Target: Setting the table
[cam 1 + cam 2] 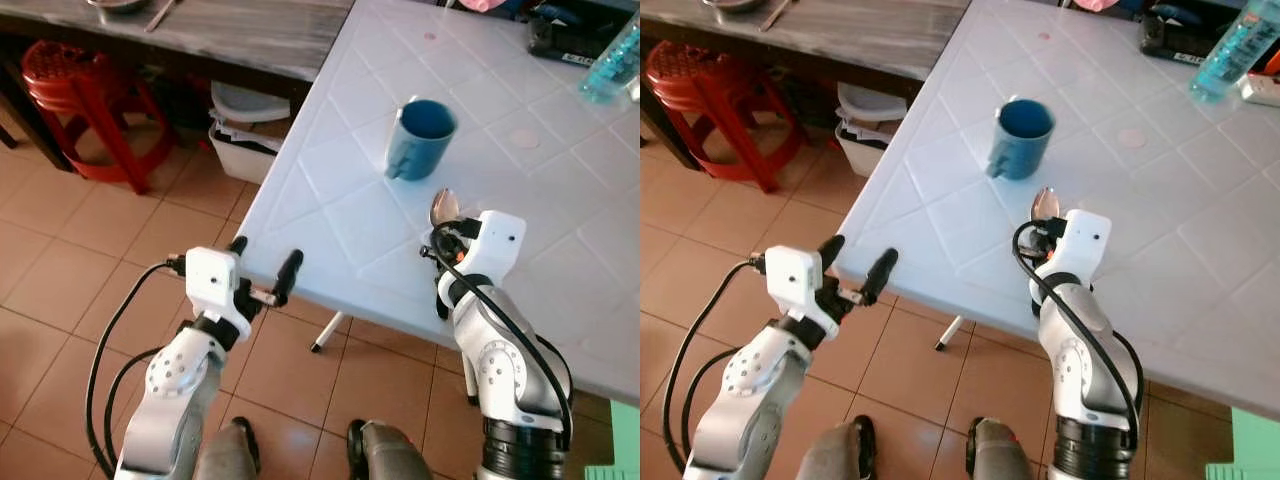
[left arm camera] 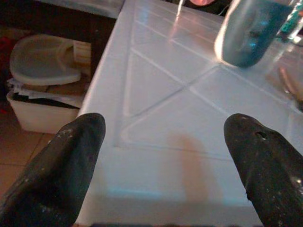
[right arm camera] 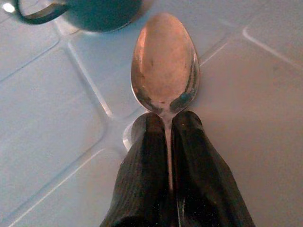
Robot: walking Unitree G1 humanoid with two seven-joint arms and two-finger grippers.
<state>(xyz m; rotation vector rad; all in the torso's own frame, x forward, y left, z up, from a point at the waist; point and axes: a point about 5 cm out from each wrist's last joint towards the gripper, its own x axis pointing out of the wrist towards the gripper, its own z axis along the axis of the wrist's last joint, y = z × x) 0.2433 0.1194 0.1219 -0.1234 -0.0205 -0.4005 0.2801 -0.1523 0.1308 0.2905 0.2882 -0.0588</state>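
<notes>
Pinching a silver metal spoon (image 3: 164,71) by its neck, the right hand (image 3: 169,124) sits mid-frame over the white tiled table (image 1: 330,190), below the blue mug (image 1: 420,137); the left hand (image 1: 265,262) gapes empty at lower left.

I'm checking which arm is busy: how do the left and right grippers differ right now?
The left gripper is open with nothing between its fingers, while the right gripper is shut on a metal spoon, its bowl pointing toward the blue mug. The left gripper sits at the edge of the white table, near its corner; the right gripper is over the tabletop, close to the mug. Both have two black fingers.
</notes>
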